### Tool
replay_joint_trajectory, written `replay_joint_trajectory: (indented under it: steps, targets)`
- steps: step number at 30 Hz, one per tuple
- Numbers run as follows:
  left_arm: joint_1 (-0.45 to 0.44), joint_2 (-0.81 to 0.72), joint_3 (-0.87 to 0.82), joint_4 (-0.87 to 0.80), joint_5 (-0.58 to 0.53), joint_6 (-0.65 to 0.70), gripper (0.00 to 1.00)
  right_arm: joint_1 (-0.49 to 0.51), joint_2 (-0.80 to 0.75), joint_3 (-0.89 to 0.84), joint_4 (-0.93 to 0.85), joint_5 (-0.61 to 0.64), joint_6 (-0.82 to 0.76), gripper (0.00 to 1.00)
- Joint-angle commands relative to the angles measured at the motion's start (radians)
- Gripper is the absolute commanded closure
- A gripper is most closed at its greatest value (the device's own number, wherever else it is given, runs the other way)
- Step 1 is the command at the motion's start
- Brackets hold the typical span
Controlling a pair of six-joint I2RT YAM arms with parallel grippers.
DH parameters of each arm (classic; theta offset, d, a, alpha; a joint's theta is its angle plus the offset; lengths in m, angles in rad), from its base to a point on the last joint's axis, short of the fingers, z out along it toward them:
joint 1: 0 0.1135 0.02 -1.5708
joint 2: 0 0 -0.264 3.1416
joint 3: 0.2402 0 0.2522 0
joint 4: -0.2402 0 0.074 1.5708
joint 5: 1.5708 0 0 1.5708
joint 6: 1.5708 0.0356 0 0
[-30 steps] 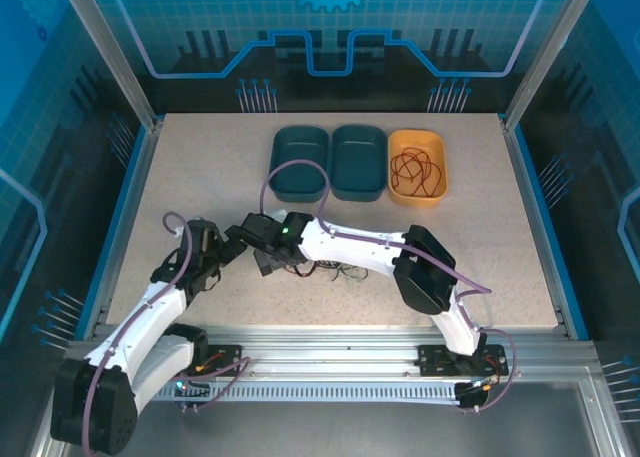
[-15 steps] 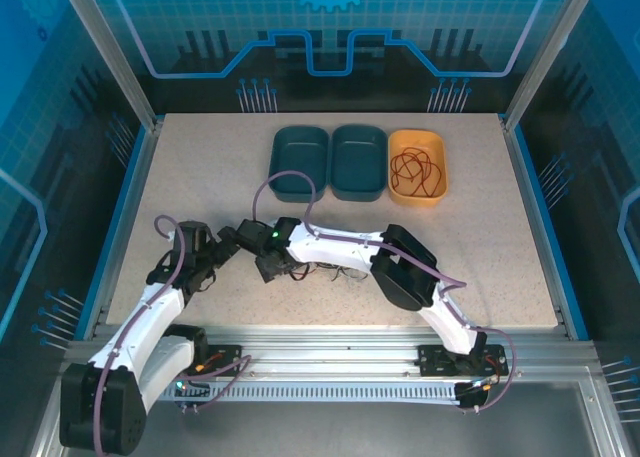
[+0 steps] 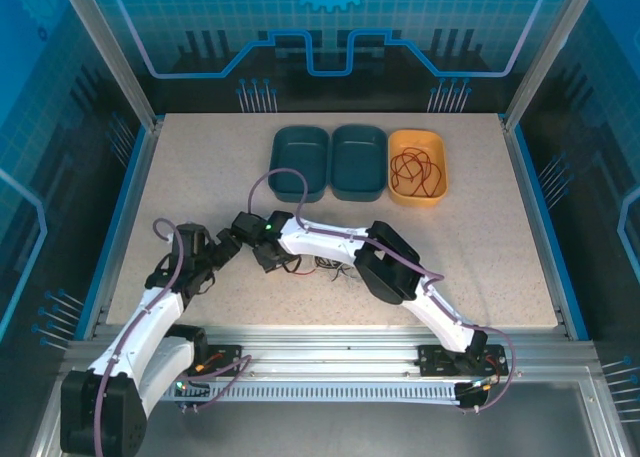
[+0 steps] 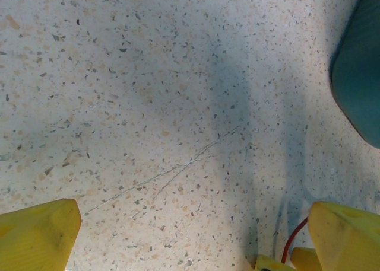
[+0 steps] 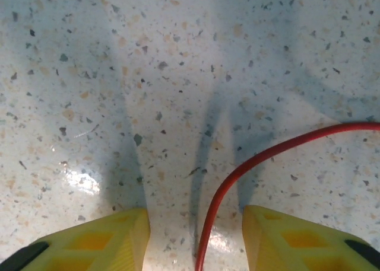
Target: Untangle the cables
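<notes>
Between right hand [image 5: 196, 217] fingers, half spread: red cable [image 5: 261, 157], unpinched | left hand [image 4: 193, 214]: spread wide

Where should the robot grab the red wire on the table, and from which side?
Probably the stretch of the red wire that runs between the fingers of the right gripper, taken from straight above. There it lies flat and alone on the table, with bare room on both sides, so one finger can come down on each side and pinch across it.
</notes>
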Motion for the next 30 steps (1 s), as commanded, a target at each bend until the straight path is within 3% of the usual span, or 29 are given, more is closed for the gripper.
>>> replay_joint_trajectory:
  steps: [1,7,11,30]
  targets:
    - [0.013,-0.011,-0.015,-0.019,0.019,0.017,0.01,-0.011,0.074,0.034,-0.04,0.02,-0.002,0.6]
    - [0.013,-0.015,-0.02,-0.012,0.022,0.023,0.01,-0.003,0.054,-0.001,-0.023,-0.005,0.003,0.8]
    - [0.013,-0.011,-0.027,-0.002,0.022,0.027,0.01,0.009,0.01,-0.054,0.04,-0.035,-0.032,1.0]
    - [0.014,-0.015,-0.021,0.043,0.076,0.065,0.01,0.055,-0.512,-0.388,0.425,-0.107,-0.186,1.0]
